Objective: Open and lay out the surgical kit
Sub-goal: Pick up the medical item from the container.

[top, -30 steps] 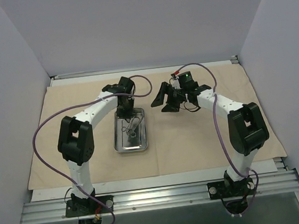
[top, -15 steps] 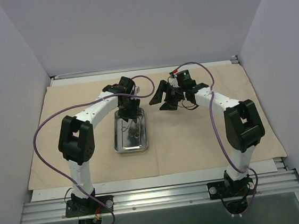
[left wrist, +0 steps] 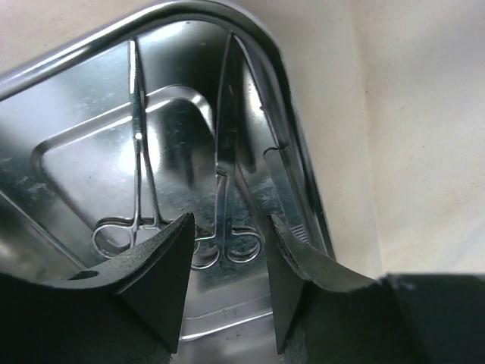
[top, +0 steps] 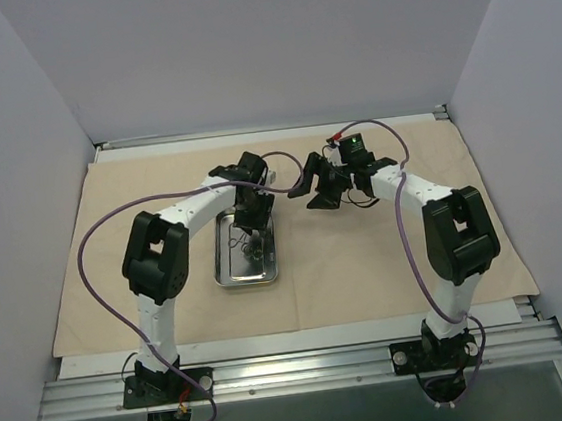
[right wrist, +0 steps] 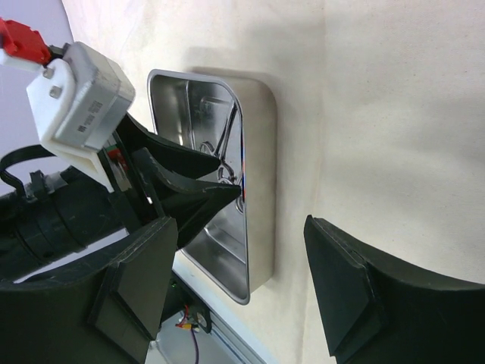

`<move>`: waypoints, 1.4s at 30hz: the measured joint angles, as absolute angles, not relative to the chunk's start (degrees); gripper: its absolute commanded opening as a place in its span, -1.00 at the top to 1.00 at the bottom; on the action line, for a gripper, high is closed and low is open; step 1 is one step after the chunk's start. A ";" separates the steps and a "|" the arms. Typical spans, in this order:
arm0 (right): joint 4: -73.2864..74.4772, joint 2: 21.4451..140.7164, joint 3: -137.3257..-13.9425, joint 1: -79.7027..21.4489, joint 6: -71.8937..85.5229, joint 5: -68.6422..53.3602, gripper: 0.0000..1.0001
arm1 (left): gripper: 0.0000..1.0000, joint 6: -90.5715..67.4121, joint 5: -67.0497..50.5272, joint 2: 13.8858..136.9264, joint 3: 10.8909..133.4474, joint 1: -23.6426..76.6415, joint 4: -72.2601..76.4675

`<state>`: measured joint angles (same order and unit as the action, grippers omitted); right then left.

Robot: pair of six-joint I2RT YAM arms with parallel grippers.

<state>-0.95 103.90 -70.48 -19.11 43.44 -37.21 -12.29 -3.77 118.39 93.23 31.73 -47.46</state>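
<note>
The beige cloth wrap (top: 417, 257) lies spread flat over the table. On it stands the steel tray (top: 223, 275) with ring-handled forceps and scissors inside. The forceps (left wrist: 139, 136) lies to the left and the scissors (left wrist: 224, 152) along the right wall. My left gripper (top: 257, 211) hangs over the tray's far end. In the left wrist view the left gripper (left wrist: 229, 227) is open just above the scissors' rings and holds nothing. My right gripper (top: 315, 189) hovers open and empty above the cloth, right of the tray (right wrist: 258, 152).
The cloth (right wrist: 409, 114) reaches almost to the side walls and the back rail. A metal rail (top: 298, 370) with both arm bases runs along the near edge. Purple cables loop off both arms.
My left gripper has gone from shut to open over the tray, and its arm has swung to the right. The right gripper has barely shifted and stays open.
</note>
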 measured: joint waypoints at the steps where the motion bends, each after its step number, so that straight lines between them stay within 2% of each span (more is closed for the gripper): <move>1: -1.06 103.90 -70.41 -19.11 43.46 -37.21 -0.37 | 0.03 -12.29 -3.40 118.58 93.23 32.14 -47.40; 29: -0.97 103.72 -68.88 -19.11 43.29 -37.19 -0.36 | 0.23 -15.25 5.04 121.56 92.27 34.57 -46.61; 39: -0.36 102.78 -68.53 -19.09 43.11 -36.40 -0.35 | 0.53 -16.08 5.78 123.35 94.39 34.96 -47.70; 41: 0.47 101.97 -68.20 -19.11 42.83 -36.27 -0.34 | 0.63 -16.10 5.98 123.39 94.35 35.07 -47.64; 42: 0.73 101.60 -68.01 -19.11 42.65 -36.25 -0.34 | 0.76 -16.14 6.11 123.39 94.32 35.16 -47.55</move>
